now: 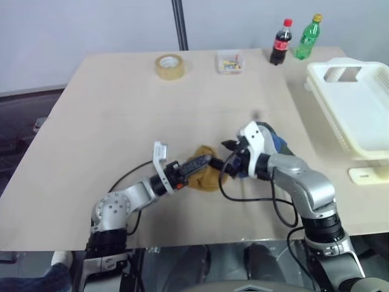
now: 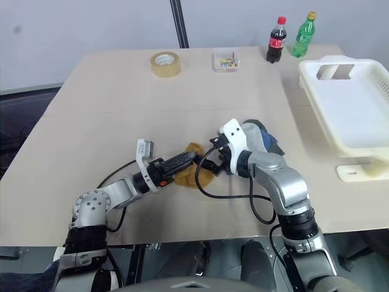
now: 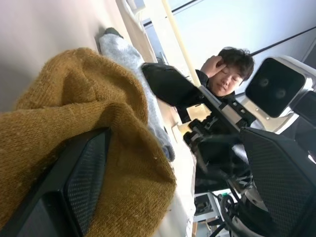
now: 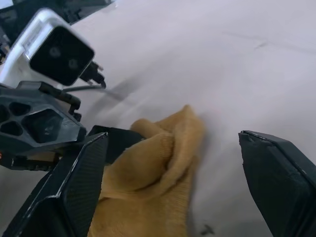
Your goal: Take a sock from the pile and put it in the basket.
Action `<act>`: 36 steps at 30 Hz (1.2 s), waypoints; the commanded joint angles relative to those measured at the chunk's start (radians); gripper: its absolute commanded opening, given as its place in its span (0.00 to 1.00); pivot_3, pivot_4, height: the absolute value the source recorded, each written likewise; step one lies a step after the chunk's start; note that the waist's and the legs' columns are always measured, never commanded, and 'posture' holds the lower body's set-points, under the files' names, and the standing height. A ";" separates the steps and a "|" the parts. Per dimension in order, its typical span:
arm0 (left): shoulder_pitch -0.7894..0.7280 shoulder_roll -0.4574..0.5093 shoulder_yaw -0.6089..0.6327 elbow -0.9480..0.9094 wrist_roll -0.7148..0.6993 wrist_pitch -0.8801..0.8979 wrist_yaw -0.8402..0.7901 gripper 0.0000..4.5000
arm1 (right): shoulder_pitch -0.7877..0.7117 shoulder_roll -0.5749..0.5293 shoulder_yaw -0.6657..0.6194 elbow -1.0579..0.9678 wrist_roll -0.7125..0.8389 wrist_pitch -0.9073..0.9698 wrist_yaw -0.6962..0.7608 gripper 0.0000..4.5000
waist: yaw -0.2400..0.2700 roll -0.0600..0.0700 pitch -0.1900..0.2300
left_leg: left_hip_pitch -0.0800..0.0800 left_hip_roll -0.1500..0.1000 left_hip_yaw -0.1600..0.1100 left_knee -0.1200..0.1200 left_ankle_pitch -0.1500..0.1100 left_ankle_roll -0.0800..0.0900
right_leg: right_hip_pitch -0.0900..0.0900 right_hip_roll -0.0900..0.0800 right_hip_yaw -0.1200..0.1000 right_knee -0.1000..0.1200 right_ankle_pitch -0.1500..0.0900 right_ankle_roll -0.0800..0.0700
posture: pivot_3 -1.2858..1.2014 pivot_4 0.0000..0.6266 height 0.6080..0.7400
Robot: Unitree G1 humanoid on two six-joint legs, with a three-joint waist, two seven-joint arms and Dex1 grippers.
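Sock [image 1: 205, 173]: mustard, on table [image 1: 121, 109] mid-front, beside the pile [image 1: 273, 143].
Left gripper [image 1: 206, 163]: fingers spread, one under sock fabric.
Right gripper [image 1: 228, 155]: fingers wide apart, facing sock.
Basket [image 1: 358, 109]: far right.

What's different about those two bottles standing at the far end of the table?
The cola bottle is dark with a red cap and red label; the green bottle is see-through green with a yellow cap. The green bottle stands nearer the white basket, the cola bottle nearer the small clear box. Both stand upright, capped, side by side.
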 commanded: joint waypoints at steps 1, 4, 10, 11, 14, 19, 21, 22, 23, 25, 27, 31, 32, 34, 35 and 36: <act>0.015 0.003 0.006 -0.037 -0.011 -0.003 -0.013 1.00 | -0.006 -0.003 0.031 0.014 0.012 -0.018 0.003 0.98 | -0.001 0.000 0.000 | -0.001 0.000 0.000 0.000 0.000 0.000 | -0.001 0.000 0.000 0.000 0.000 0.000 | 0.52 0.24 1.00; 0.021 0.004 0.008 -0.042 -0.011 -0.004 -0.017 1.00 | -0.005 -0.010 0.048 0.043 0.003 -0.036 -0.003 0.98 | -0.003 0.000 0.000 | -0.005 0.000 0.000 0.002 0.000 0.000 | -0.005 0.000 0.000 0.002 0.000 0.000 | 0.52 0.24 1.00; 0.029 0.009 0.011 -0.073 -0.022 0.001 -0.015 1.00 | 0.006 -0.066 0.124 0.077 -0.052 -0.067 -0.001 0.98 | -0.002 0.000 0.000 | -0.005 0.000 0.000 0.002 0.000 0.000 | -0.005 0.000 0.000 0.002 0.000 0.000 | 0.52 0.24 1.00; 0.029 0.014 0.013 -0.081 -0.024 0.002 -0.014 1.00 | 0.005 -0.088 0.156 0.082 -0.079 -0.080 0.000 0.98 | -0.002 0.000 0.000 | -0.005 0.000 0.000 0.002 0.000 0.000 | -0.005 0.000 0.000 0.002 0.000 0.000 | 0.52 0.24 1.00; 0.044 0.070 0.016 -0.158 0.011 -0.018 -0.026 1.00 | 0.016 -0.152 0.258 0.097 -0.155 -0.131 0.017 0.98 | -0.002 0.000 0.000 | -0.005 0.000 0.000 0.003 0.000 0.000 | -0.005 0.000 0.000 0.002 0.000 0.000 | 0.52 0.24 1.00; 0.121 0.176 0.003 -0.351 0.146 -0.159 -0.063 1.00 | 0.030 -0.176 0.289 0.101 -0.172 -0.162 0.029 0.67 | -0.002 0.001 -0.001 | -0.005 0.000 0.001 0.003 0.000 0.000 | -0.004 0.000 0.000 0.003 0.000 0.000 | 0.52 0.24 1.00; 0.164 0.226 -0.024 -0.419 0.245 -0.245 -0.086 1.00 | 0.034 -0.176 0.290 0.108 -0.174 -0.175 0.030 0.50 | 0.000 0.000 -0.002 | -0.005 0.000 0.001 0.004 0.000 0.000 | -0.004 0.000 0.000 0.002 0.000 0.000 | 0.52 0.24 1.00; 0.180 0.239 -0.032 -0.437 0.277 -0.276 -0.093 1.00 | 0.034 -0.175 0.289 0.111 -0.174 -0.179 0.029 0.41 | 0.000 0.001 -0.002 | -0.005 0.000 0.001 0.004 0.000 0.000 | -0.004 0.000 0.000 0.003 0.000 0.000 | 0.52 0.24 1.00; 0.197 0.257 -0.043 -0.454 0.315 -0.307 -0.101 1.00 | 0.033 -0.173 0.289 0.116 -0.173 -0.183 0.030 0.29 | 0.001 0.001 -0.002 | -0.005 0.000 0.001 0.004 0.000 0.000 | -0.004 0.000 0.000 0.003 0.000 0.000 | 0.52 0.24 1.00; 0.230 0.274 -0.047 -0.479 0.353 -0.351 -0.111 1.00 | 0.026 -0.169 0.295 0.131 -0.180 -0.198 0.032 0.14 | 0.002 0.001 -0.002 | -0.005 0.000 0.001 0.004 0.000 -0.001 | -0.004 0.000 0.000 0.003 0.000 0.000 | 0.52 0.24 1.00; 0.258 0.275 -0.025 -0.498 0.354 -0.376 -0.115 1.00 | 0.017 -0.169 0.302 0.143 -0.186 -0.214 0.037 0.01 | 0.000 0.001 -0.002 | -0.004 0.000 0.001 0.004 0.000 -0.001 | -0.004 0.000 0.001 0.003 0.000 0.000 | 0.52 0.24 1.00; 0.302 0.281 0.003 -0.522 0.352 -0.425 -0.140 1.00 | 0.011 -0.164 0.306 0.156 -0.188 -0.232 0.044 0.01 | 0.000 0.001 -0.002 | -0.004 0.000 0.001 0.003 0.000 -0.001 | -0.004 0.001 0.000 0.003 0.000 0.000 | 0.52 0.24 1.00; 0.309 0.283 0.010 -0.525 0.349 -0.434 -0.146 1.00 | 0.010 -0.163 0.304 0.158 -0.188 -0.234 0.045 0.01 | 0.000 0.001 -0.002 | -0.004 0.001 0.001 0.004 0.000 -0.001 | -0.004 0.001 0.000 0.004 0.000 0.000 | 0.52 0.24 1.00; 0.321 0.287 0.020 -0.526 0.348 -0.454 -0.157 1.00 | 0.010 -0.161 0.293 0.159 -0.184 -0.235 0.044 0.01 | 0.000 0.001 -0.002 | -0.004 0.001 0.001 0.003 0.000 -0.001 | -0.004 0.001 0.000 0.004 0.000 0.000 | 0.52 0.24 1.00; 0.326 0.288 0.026 -0.525 0.347 -0.462 -0.162 1.00 | 0.010 -0.159 0.282 0.157 -0.177 -0.234 0.044 0.01 | 0.000 0.001 -0.002 | -0.004 0.001 0.001 0.004 0.000 -0.001 | -0.004 0.001 0.000 0.004 0.000 0.000 | 0.52 0.24 1.00; 0.328 0.290 0.028 -0.524 0.347 -0.467 -0.164 1.00 | 0.010 -0.156 0.267 0.151 -0.165 -0.228 0.045 0.01 | -0.001 0.001 -0.002 | -0.004 0.001 0.001 0.004 0.000 -0.001 | -0.004 0.001 0.000 0.004 0.000 0.000 | 0.52 0.24 1.00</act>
